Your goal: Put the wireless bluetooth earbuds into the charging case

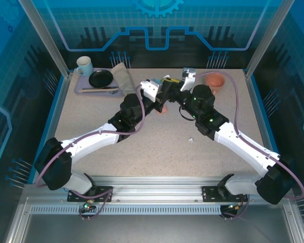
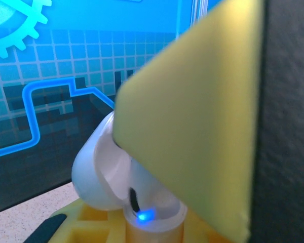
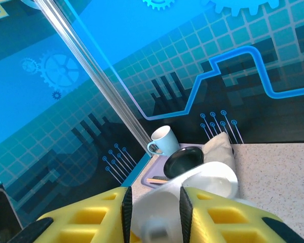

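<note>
**Case in your left tool (image 1: 159, 88), right tool (image 3: 153, 202) at its mouth**
Your left tool is clamped on the white charging case (image 2: 99, 174), lid open, with one white bud (image 2: 142, 185) seemingly seated. Your right tool straddles the case narrowly; I cannot tell whether it grips. The loose white earbud (image 1: 190, 139) lies nearer and rightward on the tabletop (image 1: 157, 157), closest to the right arm (image 1: 243, 142).

This is looking like a robotics lab test cell. Two white robot arms (image 1: 91, 139) are sitting bolted to an aluminium rail (image 1: 157, 183) at the near edge of a speckled bench (image 1: 157, 152). Aluminium posts (image 1: 45, 38) and blue panels (image 1: 157, 30) printed with gears and circuit traces are closing in its left, right and far sides.
</note>
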{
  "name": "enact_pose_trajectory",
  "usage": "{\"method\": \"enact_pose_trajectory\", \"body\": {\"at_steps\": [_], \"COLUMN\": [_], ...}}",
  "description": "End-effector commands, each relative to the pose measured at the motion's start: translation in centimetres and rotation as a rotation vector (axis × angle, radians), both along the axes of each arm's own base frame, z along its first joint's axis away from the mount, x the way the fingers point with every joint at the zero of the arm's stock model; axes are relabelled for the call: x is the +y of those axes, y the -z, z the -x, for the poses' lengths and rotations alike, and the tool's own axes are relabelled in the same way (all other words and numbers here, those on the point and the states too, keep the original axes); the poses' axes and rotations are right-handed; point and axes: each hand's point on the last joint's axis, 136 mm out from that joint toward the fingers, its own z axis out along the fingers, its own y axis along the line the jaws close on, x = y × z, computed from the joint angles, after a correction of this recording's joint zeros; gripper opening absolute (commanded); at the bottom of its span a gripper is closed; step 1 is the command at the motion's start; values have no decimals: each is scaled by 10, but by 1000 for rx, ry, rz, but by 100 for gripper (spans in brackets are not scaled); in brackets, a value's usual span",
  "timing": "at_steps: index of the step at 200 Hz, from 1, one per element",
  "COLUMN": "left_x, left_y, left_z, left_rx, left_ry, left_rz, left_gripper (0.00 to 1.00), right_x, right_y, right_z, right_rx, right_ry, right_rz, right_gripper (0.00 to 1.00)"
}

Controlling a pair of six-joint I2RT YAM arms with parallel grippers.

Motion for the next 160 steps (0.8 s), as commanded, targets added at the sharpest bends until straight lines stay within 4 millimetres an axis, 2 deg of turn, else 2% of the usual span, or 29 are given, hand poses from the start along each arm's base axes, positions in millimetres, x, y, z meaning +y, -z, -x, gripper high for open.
{"method": "enact_pose_trajectory", "body": {"at_steps": [1,38,57,87,109,122,136,160], "left_x": [-12,-10,-9,-6,-2,1,6,15], "left_y": [-10,-7,-5,3,7,10,11,14], "left_z": [15,16,18,20,24,27,28,33], "left_rx": [-35,-33,-39,-46,-52,-56,-61,-72], "left_ry": [66,63,64,59,58,54,48,45], "left_rz": [39,38,33,8,-4,-11,-16,-24], "left_gripper": [0,0,0,0,0,0,0,0], "right_x": [3,-4,-13,-31,-53,-71,-93,-131], "right_y": [0,4,2,-11,-12,-5,14,68], "right_z": [-5,-8,-8,-3,-1,0,1,10], "right_rx": [44,65,68,64,95,134,214,427], "right_ry": [-8,6,26,43,78,122,189,308], "right_rz": [-18,-37,-60,-108,-129,-131,-120,-46], "right_gripper": [33,33,34,46,53,59,64,72]}}
